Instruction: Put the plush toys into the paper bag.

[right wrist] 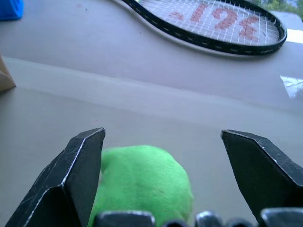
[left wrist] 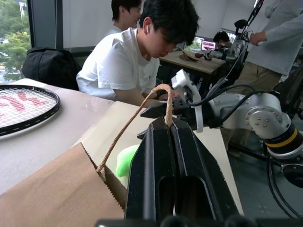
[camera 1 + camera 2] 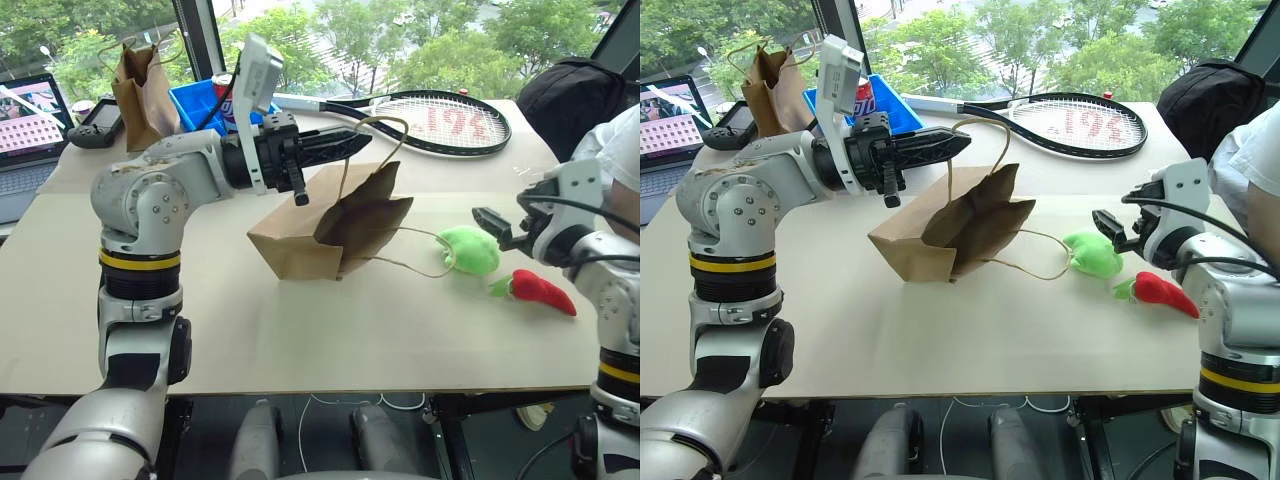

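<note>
We see two plush toys: one green lump (image 1: 144,182) between our right gripper's (image 3: 497,225) spread fingers, one red chili (image 3: 541,290) just beside. Our left gripper (image 2: 169,126), pressed together, pinches one cord handle (image 2: 137,118) of the paper bag (image 3: 325,235).

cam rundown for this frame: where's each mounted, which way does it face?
Eye views: head-mounted, looking forward and down at the table, both arms, paper bag.
Left wrist view: along the left end effector, shut on the bag's cord handle, facing the right end effector.
Right wrist view: between the open right end effector's fingers, at the green plush toy.
Shared: green toy, racket.
</note>
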Controlling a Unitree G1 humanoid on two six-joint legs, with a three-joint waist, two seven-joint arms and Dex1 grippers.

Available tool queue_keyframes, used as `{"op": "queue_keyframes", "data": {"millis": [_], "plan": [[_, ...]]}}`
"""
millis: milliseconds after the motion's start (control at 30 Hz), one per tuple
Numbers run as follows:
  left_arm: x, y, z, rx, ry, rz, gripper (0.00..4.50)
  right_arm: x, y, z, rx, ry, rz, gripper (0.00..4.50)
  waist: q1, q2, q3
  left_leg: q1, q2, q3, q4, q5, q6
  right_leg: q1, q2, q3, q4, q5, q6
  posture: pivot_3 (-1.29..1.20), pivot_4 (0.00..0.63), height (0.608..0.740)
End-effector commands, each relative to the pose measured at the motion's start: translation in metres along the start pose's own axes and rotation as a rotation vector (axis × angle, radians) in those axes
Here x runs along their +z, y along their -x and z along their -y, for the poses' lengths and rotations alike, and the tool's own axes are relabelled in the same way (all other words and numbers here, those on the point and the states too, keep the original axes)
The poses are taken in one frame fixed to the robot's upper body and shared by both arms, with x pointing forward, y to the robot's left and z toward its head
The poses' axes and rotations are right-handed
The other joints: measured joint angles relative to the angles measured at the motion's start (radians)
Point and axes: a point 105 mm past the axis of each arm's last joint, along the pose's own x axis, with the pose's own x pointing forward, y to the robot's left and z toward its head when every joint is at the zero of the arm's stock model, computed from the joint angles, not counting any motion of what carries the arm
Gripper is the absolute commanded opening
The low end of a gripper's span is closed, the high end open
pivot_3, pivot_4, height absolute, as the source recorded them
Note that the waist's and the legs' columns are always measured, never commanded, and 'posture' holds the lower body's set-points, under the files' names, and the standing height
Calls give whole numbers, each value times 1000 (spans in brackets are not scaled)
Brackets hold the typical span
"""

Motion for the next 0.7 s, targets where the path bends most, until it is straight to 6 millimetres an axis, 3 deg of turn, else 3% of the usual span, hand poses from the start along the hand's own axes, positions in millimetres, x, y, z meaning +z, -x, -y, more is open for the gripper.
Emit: {"op": "queue_keyframes", "data": {"millis": [33,133,233,333,433,500,600,700], "plan": [[11,0,6,9,15,65,0,-17,-7,-1,1,0,-31,4360,0,2,1,0,0,0,0,0,0,0,0,0,0,0,0,0,150,663],[6,2,7,32,69,83,0,-40,-11,1,-15,-21,-82,4360,1,2,1,0,-1,0,0,0,0,0,-1,1,0,0,0,0,150,663],[-3,5,2,70,98,45,0,-34,-6,2,-4,-3,-39,3503,4,2,1,0,-1,0,0,0,0,1,0,0,0,0,0,0,150,663],[-11,3,7,45,117,13,0,-4,5,12,-33,81,59,2363,5,2,1,0,-1,0,0,0,0,1,0,0,0,0,1,0,150,663],[-12,1,7,41,125,18,0,29,20,22,-63,171,142,1540,9,3,2,-1,-2,0,0,0,0,1,-1,1,0,0,1,0,150,663],[-10,-1,7,36,127,26,0,62,34,20,-34,231,227,825,8,4,3,-1,-2,0,0,0,0,1,-1,1,0,0,1,0,150,663],[-8,-4,6,27,130,40,0,113,51,-3,56,308,365,9,-1,5,4,0,-2,0,0,0,0,1,0,2,0,0,1,0,150,663],[-5,-6,5,23,133,54,0,143,62,-32,166,319,453,9,-6,5,5,1,-1,-1,-1,0,0,1,1,2,0,0,1,0,150,663]]}}
